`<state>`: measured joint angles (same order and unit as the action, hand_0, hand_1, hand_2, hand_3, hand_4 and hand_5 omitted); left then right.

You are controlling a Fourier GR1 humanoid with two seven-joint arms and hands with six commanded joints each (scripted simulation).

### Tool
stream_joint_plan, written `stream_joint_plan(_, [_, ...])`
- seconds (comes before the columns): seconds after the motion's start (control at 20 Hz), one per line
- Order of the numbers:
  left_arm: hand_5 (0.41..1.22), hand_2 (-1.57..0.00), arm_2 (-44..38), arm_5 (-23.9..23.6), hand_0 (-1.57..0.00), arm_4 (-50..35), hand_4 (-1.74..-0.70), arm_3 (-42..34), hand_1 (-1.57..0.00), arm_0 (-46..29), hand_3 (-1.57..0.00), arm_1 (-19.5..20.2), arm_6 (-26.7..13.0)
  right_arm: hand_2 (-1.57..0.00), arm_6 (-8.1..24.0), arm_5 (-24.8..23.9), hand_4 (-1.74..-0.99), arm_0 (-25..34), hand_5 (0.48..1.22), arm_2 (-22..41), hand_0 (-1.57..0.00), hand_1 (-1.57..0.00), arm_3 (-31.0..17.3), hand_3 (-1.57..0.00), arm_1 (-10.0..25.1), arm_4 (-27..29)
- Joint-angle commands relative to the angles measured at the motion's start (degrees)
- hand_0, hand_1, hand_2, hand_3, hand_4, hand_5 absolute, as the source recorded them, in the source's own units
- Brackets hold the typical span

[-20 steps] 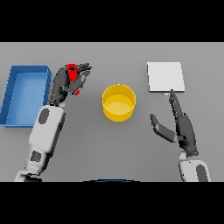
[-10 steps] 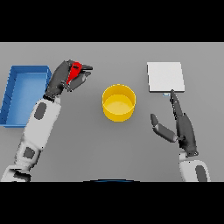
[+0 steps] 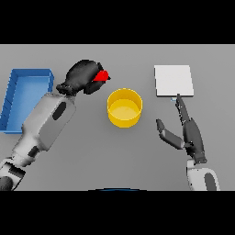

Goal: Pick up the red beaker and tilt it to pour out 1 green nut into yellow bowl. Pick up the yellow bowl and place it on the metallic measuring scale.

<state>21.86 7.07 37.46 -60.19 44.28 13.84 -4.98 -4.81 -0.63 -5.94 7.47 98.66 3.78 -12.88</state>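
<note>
My left hand (image 3: 81, 76) is curled round the red beaker (image 3: 102, 76), of which only a tilted red tip shows, pointing right toward the yellow bowl (image 3: 124, 108). The beaker is held up to the bowl's upper left, most of it hidden by my fingers. No green nut is visible. The bowl stands at the table's middle. The metallic measuring scale (image 3: 173, 80) is a flat pale square at the back right. My right hand (image 3: 189, 132) rests open to the bowl's right, its fingers stretched toward the scale's near edge.
A blue tray (image 3: 25, 98) lies at the left, partly behind my left forearm. Grey table (image 3: 114, 156) runs in front of the bowl.
My left hand has lifted and swung the beaker right toward the bowl, tipping it over. The right hand has stayed put.
</note>
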Motion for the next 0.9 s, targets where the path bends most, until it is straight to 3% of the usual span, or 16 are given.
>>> stream_joint_plan(0.0, [1.183, -1.57, 1.77, 0.92, -1.57, 2.10, -1.74, 0.30, -1.57, 1.17, -1.57, 0.20, -0.58, 0.00, -0.08, -0.25, -1.183, 0.03, 0.673, -0.33, 0.00, 0.00, 0.00, 0.00, -0.04, 0.19])
stream_joint_plan(0.1, [1.197, -1.57, 5.00, 3.13, -1.57, 5.71, -1.74, 1.08, -1.57, 2.52, -1.57, 0.97, -0.94, 0.00, -0.31, -0.25, -1.187, -0.49, 0.676, -0.02, 0.00, 0.00, 0.54, 0.00, -0.24, 0.10])
stream_joint_plan(0.15, [1.202, -1.57, 6.61, 5.14, -1.57, 7.47, -1.69, 1.88, -1.57, 3.97, -1.57, 1.46, -1.19, 0.00, 0.16, -0.30, -1.191, -0.41, 0.675, -0.31, 0.00, 0.00, 0.06, 0.00, -0.08, 0.12])
stream_joint_plan(0.2, [1.205, -1.57, 8.20, 6.22, -1.57, 9.21, -1.70, 2.83, -1.57, 5.09, -1.49, 1.52, -1.27, 0.00, 0.47, -0.43, -1.190, -0.11, 0.675, 0.00, 0.00, 0.00, 0.33, 0.00, -0.62, 0.14])
stream_joint_plan(0.5, [1.217, -1.57, 16.27, 11.89, -1.57, 17.40, -1.72, 7.54, -1.57, 12.12, -1.29, 2.24, 3.35, 0.00, 1.05, 0.53, -1.206, -0.97, 0.639, -1.03, 0.00, 0.00, 0.18, 0.00, -1.31, 3.14])
stream_joint_plan(0.65, [1.219, -1.57, 19.82, 13.45, -1.57, 20.18, -1.73, 8.01, -1.57, 14.63, -1.43, 2.18, 7.43, 0.00, 0.00, -0.08, -1.221, -1.01, 0.617, -0.87, 0.00, 0.00, 0.44, 0.00, -1.25, 2.27])
stream_joint_plan(0.85, [1.220, -1.57, 24.50, 13.99, -1.57, 25.14, -1.73, 10.67, -1.57, 18.67, -1.51, 1.52, 9.79, 0.00, -0.42, -1.42, -1.205, -0.90, 0.584, -0.24, 0.00, 0.00, 0.41, 0.00, -1.77, 0.41])
